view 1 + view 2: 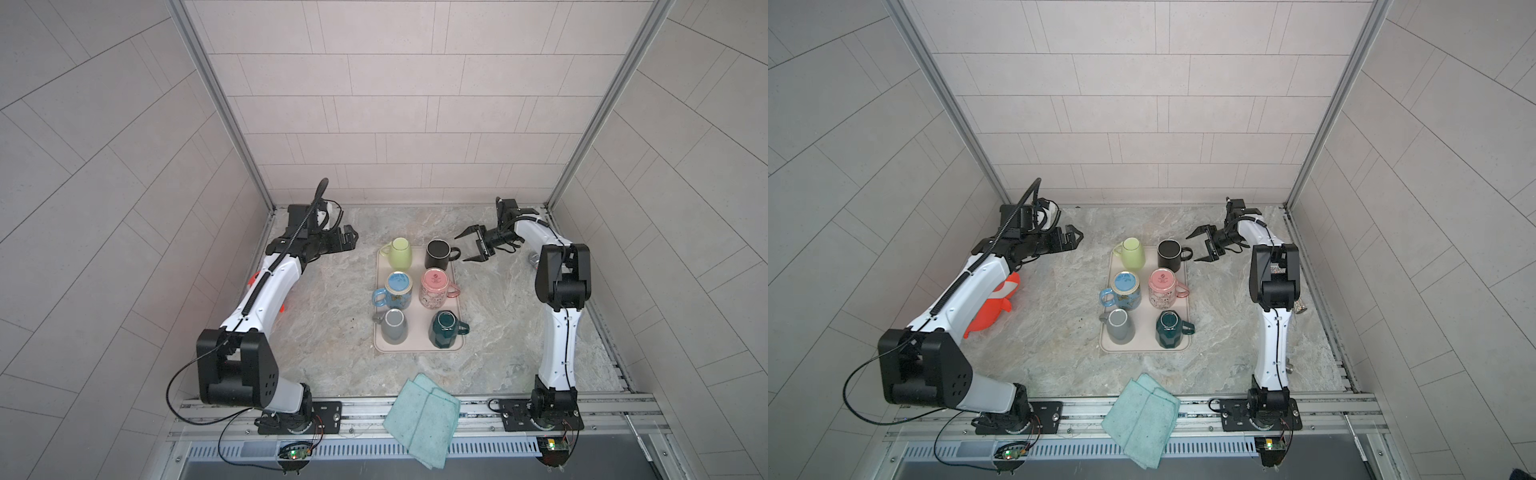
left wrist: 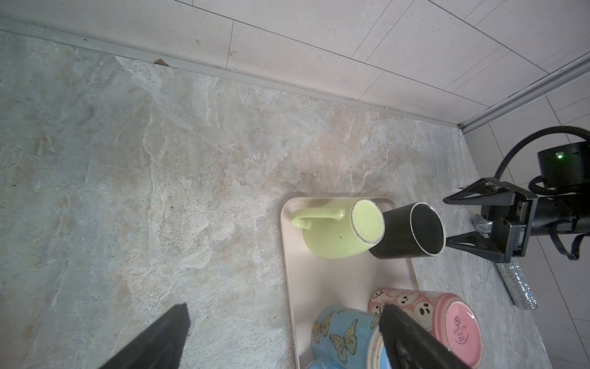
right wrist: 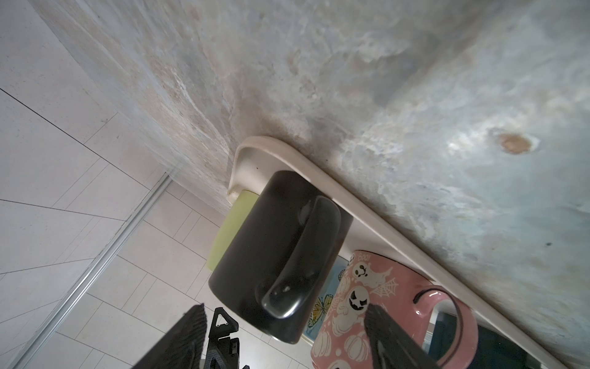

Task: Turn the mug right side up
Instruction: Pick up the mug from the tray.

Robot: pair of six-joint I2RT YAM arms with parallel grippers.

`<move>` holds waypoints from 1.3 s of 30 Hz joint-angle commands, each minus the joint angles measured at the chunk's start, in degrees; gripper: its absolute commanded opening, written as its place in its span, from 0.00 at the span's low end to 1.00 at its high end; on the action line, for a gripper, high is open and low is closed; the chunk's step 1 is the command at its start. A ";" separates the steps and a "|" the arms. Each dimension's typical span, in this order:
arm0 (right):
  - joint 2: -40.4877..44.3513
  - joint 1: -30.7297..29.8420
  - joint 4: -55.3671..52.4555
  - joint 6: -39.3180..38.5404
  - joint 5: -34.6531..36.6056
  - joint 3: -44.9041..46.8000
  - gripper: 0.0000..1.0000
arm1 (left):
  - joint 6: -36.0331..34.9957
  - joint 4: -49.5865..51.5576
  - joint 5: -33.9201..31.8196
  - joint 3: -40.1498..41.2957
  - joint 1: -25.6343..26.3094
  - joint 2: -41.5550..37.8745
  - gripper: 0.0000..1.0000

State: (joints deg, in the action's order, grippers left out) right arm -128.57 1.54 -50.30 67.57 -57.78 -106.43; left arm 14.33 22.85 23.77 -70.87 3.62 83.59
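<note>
Seeing six mugs, all base-up, in two columns on a beige rectangular plastic tray (image 1: 417,347) in the middle of the marbled grey stone desk (image 1: 324,332). Spotting the glossy black ceramic mug (image 1: 437,254) at the tray's far right corner, upside down, handle toward the right arm. Finding the right gripper (image 1: 460,249) spread wide, low, just beside that handle, gap in line with it in the right wrist view; gripping nothing, cannot tell whether touching. Finding the left gripper (image 1: 353,240) spread fully, empty, off the tray's far left corner, near the upside-down pale green ceramic mug (image 1: 401,253) but apart from it. Noting a blue butterfly-print mug (image 1: 398,289) and a pink ghost-print mug (image 1: 434,288) in the middle row, a plain grey mug (image 1: 393,326) and a dark green faceted mug (image 1: 444,329) in the near row. Noting a folded teal cloth (image 1: 424,419) draped over the desk's front edge.
</note>
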 commanded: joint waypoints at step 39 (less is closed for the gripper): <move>-4.11 -3.23 0.02 2.50 0.01 -1.41 0.47 | -2.02 1.14 -1.57 -0.86 -0.41 -0.41 1.00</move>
State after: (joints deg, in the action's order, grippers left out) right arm -131.59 -1.23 -48.16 70.17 -58.46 -107.20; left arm 13.15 23.49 22.68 -70.87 3.51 83.59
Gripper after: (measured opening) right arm 0.477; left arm 0.998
